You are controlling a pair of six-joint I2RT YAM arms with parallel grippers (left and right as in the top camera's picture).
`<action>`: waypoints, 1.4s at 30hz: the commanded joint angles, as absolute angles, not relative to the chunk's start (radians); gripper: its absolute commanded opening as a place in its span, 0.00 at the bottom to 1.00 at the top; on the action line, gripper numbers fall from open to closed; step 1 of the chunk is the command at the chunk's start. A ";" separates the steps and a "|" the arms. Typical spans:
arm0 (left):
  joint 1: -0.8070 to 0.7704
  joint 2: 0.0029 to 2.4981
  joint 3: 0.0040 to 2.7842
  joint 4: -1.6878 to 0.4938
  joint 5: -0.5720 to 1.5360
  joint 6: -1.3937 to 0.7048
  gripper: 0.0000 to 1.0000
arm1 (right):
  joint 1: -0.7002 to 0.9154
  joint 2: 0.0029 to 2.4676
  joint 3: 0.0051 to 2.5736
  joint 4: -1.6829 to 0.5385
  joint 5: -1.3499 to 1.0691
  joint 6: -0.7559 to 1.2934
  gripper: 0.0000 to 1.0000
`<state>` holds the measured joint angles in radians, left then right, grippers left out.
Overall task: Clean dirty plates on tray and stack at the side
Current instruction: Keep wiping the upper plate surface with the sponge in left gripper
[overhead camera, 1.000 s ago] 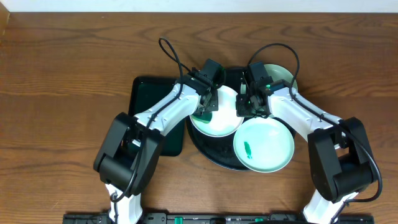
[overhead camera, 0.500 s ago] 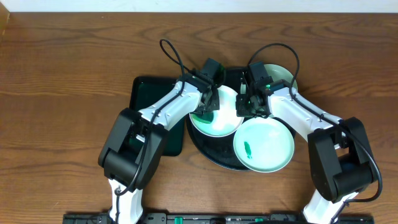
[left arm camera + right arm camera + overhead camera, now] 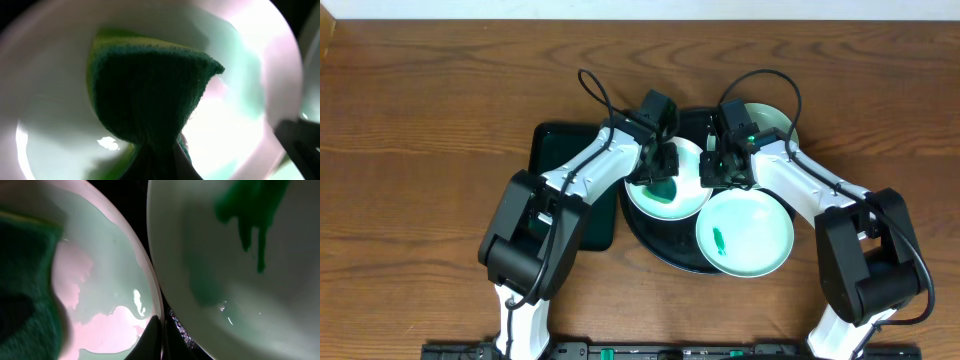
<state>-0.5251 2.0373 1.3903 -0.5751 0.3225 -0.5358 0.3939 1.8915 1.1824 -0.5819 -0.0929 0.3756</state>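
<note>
On the round black tray [image 3: 658,248] lie three pale plates. My left gripper [image 3: 663,172] is shut on a green sponge [image 3: 658,190] [image 3: 150,85] and presses it into the left plate [image 3: 682,205] [image 3: 50,125]. My right gripper [image 3: 712,176] [image 3: 161,337] is shut on that plate's right rim [image 3: 150,290]. The front plate [image 3: 750,235] [image 3: 280,295] carries a green smear [image 3: 719,241] [image 3: 250,210]. A third plate [image 3: 772,122] at the back right is partly hidden by my right arm.
A dark green rectangular tray [image 3: 560,165] lies left of the black tray, under my left arm. Brown wooden tabletop [image 3: 420,150] stretches left and right. Cables arch over both wrists at the back.
My left gripper has slid the sponge slightly to the right across the left plate. The right gripper and the other plates have not moved.
</note>
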 commanded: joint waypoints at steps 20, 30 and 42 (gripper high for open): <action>-0.573 1.862 1.336 -0.624 0.056 -0.517 0.08 | 0.414 1.900 1.178 -0.577 -0.118 0.374 0.01; -0.573 1.939 1.328 -0.621 -0.054 -0.518 0.07 | 0.414 1.900 1.178 -0.575 -0.118 0.374 0.01; -0.574 2.022 1.328 -0.627 0.170 -0.562 0.07 | 0.414 1.900 1.178 -0.575 -0.123 0.374 0.01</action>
<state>-0.5735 1.9755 1.3350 -0.6125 0.0299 -0.5499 0.3943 1.8915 1.1824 -0.5816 -0.0929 0.3756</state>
